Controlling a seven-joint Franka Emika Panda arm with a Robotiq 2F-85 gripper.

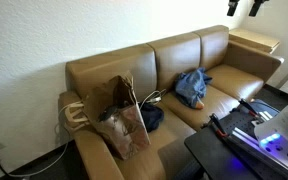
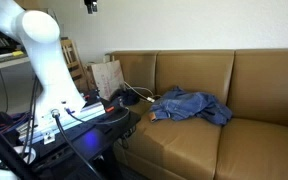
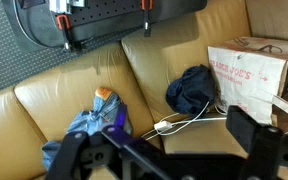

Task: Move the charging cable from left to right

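the charging cable (image 3: pixel 184 124) lies on the sofa (image 3: pixel 44 100) beside the paper bag (image 3: pixel 246 75).

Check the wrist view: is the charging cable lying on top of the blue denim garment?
No, the charging cable lies on the bare sofa cushion beside the paper bag, clear of the denim garment.

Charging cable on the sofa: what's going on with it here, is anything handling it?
Nothing is handling it yet. The robot arm is raised high above the sofa, and in the wrist view its gripper looks open and empty. The charging cable lies loose on the seat cushion, next to the brown paper bag and a dark blue cloth. A denim garment lies on the neighbouring cushion.
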